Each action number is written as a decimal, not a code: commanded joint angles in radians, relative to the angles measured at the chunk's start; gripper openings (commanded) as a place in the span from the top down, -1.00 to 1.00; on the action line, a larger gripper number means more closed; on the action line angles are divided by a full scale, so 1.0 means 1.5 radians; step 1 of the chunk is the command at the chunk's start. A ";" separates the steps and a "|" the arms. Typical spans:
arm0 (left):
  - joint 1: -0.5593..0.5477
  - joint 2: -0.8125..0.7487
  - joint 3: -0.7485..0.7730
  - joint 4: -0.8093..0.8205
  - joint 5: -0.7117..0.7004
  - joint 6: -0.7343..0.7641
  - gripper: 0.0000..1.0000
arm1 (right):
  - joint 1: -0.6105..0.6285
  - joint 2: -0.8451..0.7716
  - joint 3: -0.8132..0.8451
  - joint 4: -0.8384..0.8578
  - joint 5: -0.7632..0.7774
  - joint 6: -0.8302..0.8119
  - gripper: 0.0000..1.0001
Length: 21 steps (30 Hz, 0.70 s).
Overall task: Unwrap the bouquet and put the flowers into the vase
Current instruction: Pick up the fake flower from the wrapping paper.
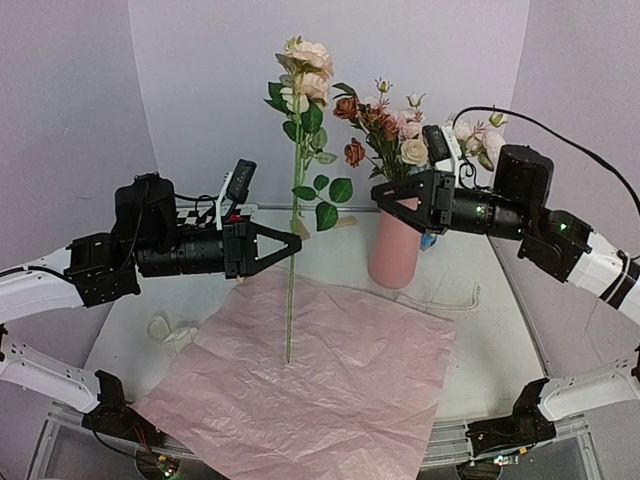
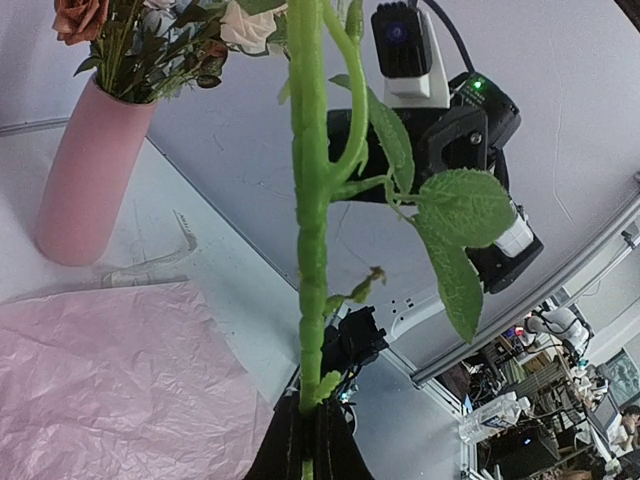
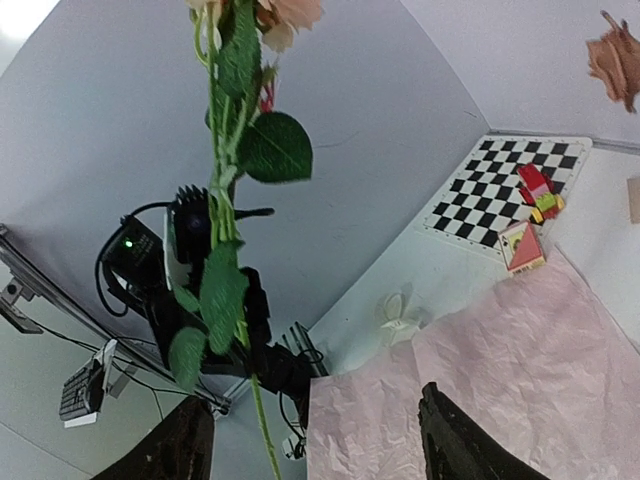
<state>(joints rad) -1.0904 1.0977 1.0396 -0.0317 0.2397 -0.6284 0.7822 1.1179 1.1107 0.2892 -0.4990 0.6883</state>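
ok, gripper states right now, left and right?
Left gripper: closed on a long green-stemmed pale pink artificial flower, held upright.
Right gripper: open, holding nothing.

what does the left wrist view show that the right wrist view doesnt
Only the left wrist view: the pink vase standing on the table. Only the right wrist view: the checkerboard and the toy blocks beside it. Both: the flower stem held in the left claw, and the pink paper.
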 commanded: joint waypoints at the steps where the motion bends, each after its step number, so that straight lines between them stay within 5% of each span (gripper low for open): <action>1: -0.003 -0.012 -0.008 0.052 0.051 0.024 1.00 | 0.026 0.041 0.069 0.070 0.003 0.023 -0.43; 11: -0.003 0.011 -0.021 0.060 0.066 0.018 1.00 | 0.075 0.130 0.123 0.121 0.023 0.056 -0.35; 21: -0.003 0.033 -0.014 0.064 0.077 0.015 1.00 | 0.082 0.167 0.126 0.189 -0.010 0.093 -0.03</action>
<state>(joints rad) -1.0904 1.1386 1.0092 0.0043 0.3305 -0.6198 0.8986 1.3609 1.2484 0.4477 -0.4801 0.7971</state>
